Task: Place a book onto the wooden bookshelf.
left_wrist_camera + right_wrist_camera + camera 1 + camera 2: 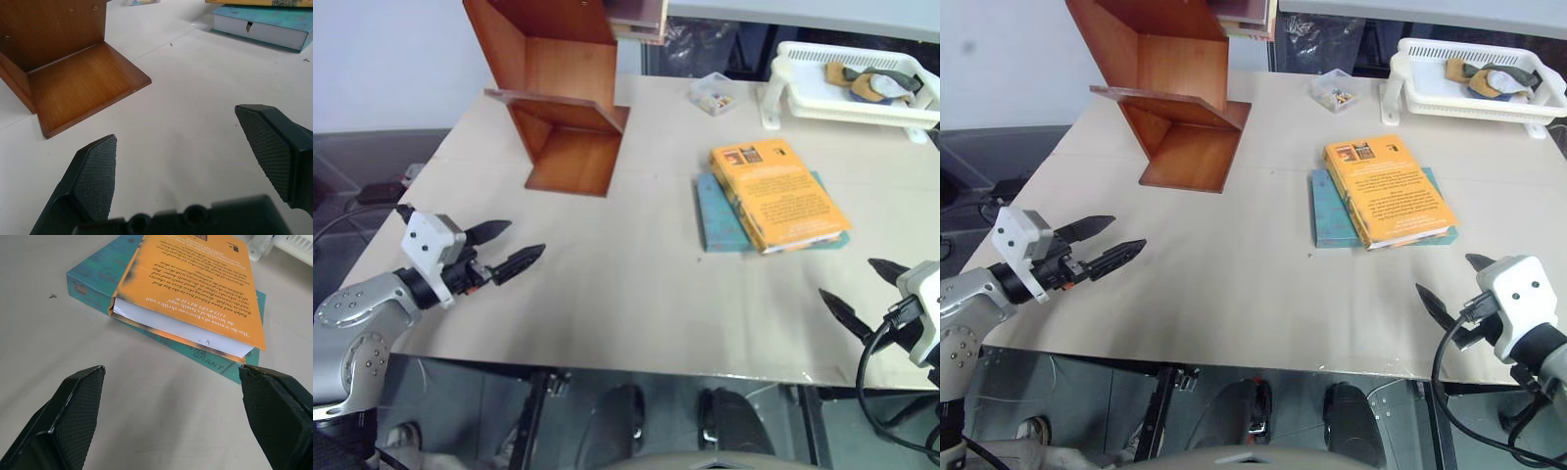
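The orange-yellow book (778, 193) lies flat on a teal-blue book (720, 220), right of the table's middle. Its page edge (181, 328) faces my right gripper. The reddish-brown wooden bookshelf (563, 88) stands at the far left of the table, its lowest slanted board (83, 88) resting on the tabletop. My left gripper (509, 248) hovers open over the near left part of the table, pointing toward the middle, nothing between its fingers. My right gripper (867, 289) is open at the near right edge, short of the books and empty.
A white plastic tray (803, 93) holding a few items stands at the far right corner. A small clear box (713, 93) sits at the back between shelf and tray. The pale tabletop (626, 264) between the grippers and the books is bare.
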You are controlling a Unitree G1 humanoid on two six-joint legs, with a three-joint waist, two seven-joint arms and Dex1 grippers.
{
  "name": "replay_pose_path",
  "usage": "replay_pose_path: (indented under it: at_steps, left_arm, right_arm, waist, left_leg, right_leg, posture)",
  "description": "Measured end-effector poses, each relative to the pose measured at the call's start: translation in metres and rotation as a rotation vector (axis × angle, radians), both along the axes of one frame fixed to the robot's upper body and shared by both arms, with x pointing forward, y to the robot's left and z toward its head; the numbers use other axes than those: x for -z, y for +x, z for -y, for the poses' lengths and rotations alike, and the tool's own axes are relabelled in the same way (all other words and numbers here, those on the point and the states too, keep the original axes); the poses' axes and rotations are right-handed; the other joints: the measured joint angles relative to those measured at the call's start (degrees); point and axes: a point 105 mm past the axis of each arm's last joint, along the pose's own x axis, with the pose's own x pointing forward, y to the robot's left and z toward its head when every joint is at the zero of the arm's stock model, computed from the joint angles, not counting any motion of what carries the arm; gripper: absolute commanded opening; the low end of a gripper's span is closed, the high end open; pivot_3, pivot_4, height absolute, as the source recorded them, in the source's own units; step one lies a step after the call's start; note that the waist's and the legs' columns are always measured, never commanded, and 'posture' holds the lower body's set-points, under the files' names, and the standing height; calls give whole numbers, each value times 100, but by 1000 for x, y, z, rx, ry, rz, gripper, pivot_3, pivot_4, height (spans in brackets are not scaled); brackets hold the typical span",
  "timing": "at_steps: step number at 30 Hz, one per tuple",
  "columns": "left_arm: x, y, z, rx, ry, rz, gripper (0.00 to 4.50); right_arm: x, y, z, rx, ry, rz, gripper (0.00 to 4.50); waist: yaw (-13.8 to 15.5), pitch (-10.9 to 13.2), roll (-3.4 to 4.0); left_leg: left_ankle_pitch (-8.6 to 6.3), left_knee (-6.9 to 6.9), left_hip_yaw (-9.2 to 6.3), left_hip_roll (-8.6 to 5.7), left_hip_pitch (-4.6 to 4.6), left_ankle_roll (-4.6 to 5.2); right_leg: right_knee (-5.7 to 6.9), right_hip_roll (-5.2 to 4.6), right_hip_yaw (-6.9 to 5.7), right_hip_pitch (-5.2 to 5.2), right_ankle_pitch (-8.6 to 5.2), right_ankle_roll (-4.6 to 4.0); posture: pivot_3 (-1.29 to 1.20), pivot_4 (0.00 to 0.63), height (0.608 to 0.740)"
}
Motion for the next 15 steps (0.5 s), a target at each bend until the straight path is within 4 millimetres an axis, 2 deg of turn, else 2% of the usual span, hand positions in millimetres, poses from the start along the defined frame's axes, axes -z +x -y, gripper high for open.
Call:
replay_pose_path:
  at_steps: [3, 6, 10, 13, 14, 15]
  left_arm:
    - [-4, 3, 5, 25, -19, -1, 4455]
    - [-5, 6, 12, 49, -34, -9, 4500]
    - [0, 6, 26, 98, -58, -39, 4500]
    - [-2, 5, 33, 123, -66, -33, 4500]
    - [-3, 5, 34, 129, -65, -32, 4500]
    - [-2, 5, 37, 140, -64, -33, 4500]
  right_arm:
    - [5, -1, 2, 8, -2, -15, 4500]
    - [11, -2, 3, 29, 17, -22, 3694]
    - [14, -2, 2, 27, 37, -33, 1991]
    - [12, 1, 0, 23, 44, -24, 519]
    - [10, 3, 0, 22, 45, -17, 126]
    - [8, 7, -1, 18, 41, -11, 49]
  waist:
    - [17, 1, -3]
    - [20, 1, -2]
    - [-8, 2, -2]
    - [-8, 3, -3]
    - [-10, 3, -2]
    - [-13, 4, -1]
  left_leg:
    - [0, 0, -7, -1, 0, 0]
    - [0, 1, -7, -3, 0, 0]
    - [3, 0, -3, -3, 0, 4]
    - [13, 0, -3, -1, 1, 21]
    - [12, 0, -2, -1, 2, 20]
    - [12, 0, -1, -1, 5, 20]
  right_leg:
    - [0, 3, -16, 3, 0, 0]
    - [0, 4, -17, 4, 0, 0]
    - [0, 10, -11, 5, 0, 1]
    - [3, 12, -11, 4, 0, 1]
    - [3, 12, -10, 4, 1, 1]
    - [3, 12, -10, 5, 1, 0]
  posture:
    - [0, 150, 740]
    - [0, 150, 740]
    - [0, 150, 740]
    - [0, 150, 740]
    - [0, 150, 740]
    - [0, 150, 740]
